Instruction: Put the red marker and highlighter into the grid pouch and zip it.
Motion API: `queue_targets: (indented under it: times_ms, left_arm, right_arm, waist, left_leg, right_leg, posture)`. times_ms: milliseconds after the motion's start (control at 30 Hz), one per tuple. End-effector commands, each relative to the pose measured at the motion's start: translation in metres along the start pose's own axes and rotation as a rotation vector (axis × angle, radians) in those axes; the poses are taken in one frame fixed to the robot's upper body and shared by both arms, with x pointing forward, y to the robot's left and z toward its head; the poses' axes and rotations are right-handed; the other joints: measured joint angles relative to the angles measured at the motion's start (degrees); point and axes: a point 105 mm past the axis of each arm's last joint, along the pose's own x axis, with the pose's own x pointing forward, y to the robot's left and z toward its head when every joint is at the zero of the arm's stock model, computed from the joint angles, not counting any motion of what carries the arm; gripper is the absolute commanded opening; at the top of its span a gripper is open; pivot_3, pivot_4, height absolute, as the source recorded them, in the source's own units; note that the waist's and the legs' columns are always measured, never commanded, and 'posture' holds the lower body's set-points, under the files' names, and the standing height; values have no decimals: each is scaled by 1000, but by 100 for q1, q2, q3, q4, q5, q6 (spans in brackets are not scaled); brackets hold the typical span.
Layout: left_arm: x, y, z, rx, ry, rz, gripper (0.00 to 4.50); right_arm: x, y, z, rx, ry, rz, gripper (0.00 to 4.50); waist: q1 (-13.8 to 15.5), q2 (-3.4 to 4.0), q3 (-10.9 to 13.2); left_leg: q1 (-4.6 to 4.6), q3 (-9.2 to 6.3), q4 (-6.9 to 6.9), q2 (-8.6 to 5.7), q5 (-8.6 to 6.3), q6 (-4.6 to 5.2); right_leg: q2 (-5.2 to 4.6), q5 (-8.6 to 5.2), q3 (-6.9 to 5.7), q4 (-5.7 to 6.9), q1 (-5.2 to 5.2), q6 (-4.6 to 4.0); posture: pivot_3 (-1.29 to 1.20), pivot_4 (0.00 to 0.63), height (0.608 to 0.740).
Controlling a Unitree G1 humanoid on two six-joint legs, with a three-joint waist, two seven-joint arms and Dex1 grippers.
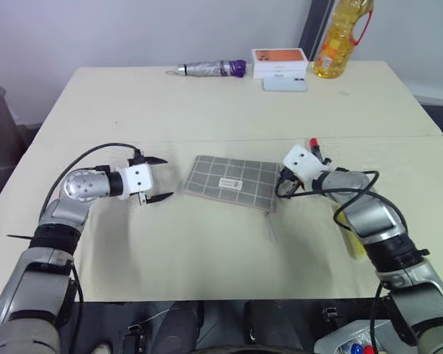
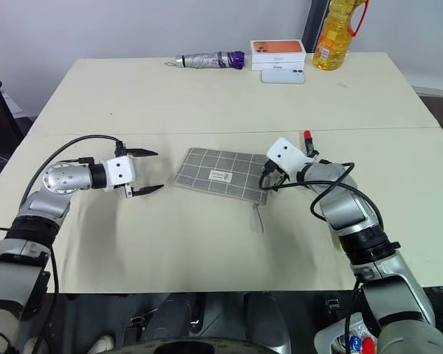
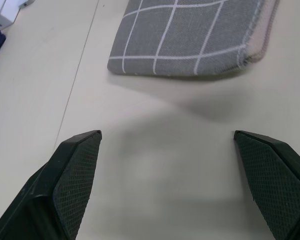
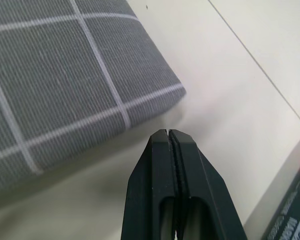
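The grid pouch (image 1: 232,183) lies flat at the table's middle, grey with pale lines and a white label, its zipper pull (image 1: 272,225) trailing off the near right corner. My left gripper (image 1: 168,178) hovers just left of the pouch, open and holding nothing. My right gripper (image 4: 167,131) is shut on nothing, its tip beside the pouch's right corner (image 4: 65,75). The red marker (image 1: 315,145) lies behind my right wrist, partly hidden. A sliver of the yellow highlighter (image 1: 354,243) shows beside my right forearm, mostly covered.
At the table's far edge lie a silver-and-purple cylinder (image 1: 210,69), a white box with an orange picture on its lid over a pale phone (image 1: 284,83), and a bottle of yellow oil (image 1: 342,37). A seam (image 1: 207,138) crosses the table behind the pouch.
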Motion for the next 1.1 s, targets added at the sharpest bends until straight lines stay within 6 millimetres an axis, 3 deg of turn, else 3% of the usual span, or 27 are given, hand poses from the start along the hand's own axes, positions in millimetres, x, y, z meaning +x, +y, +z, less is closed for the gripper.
queue_targets:
  times_ms: [33,367,733,833,1067,1100]
  left_arm:
    - [9,-3,4,58,-12,-45,4500]
    - [28,-8,23,148,-103,-119,4500]
    - [28,-10,34,187,-167,-116,4500]
    - [26,-12,35,191,-181,-121,3654]
    - [21,-10,39,163,-225,-87,40]
    - [20,-9,39,145,-230,-75,13]
  right_arm:
    - [2,-5,15,-38,-44,-17,34]
    - [12,1,25,-64,-78,12,34]
    - [19,12,33,-79,-105,51,34]
    - [20,13,34,-80,-108,54,0]
    - [19,15,33,-81,-110,58,0]
    - [18,14,33,-78,-112,53,0]
  waist:
    - [7,0,0]
    - [13,0,0]
    - [-14,0,0]
    - [-14,0,0]
    - [-15,0,0]
    - [-17,0,0]
  left_leg:
    - [0,0,1,0,0,0]
    - [0,0,1,-3,0,0]
    - [0,0,0,-2,0,0]
    - [0,0,0,-2,0,0]
    - [-3,0,0,-1,0,0]
    - [-3,0,0,-1,0,0]
  right_leg:
    - [0,0,-1,0,0,0]
    - [-1,0,-1,0,1,0]
    - [1,0,-1,1,-1,0]
    - [1,0,-1,1,-2,0]
    - [1,0,0,1,-5,0]
    - [1,0,0,1,-5,0]
  posture:
    - [0,150,740]
    - [0,150,740]
    - [0,150,740]
    - [0,150,740]
    - [0,150,740]
    - [0,150,740]
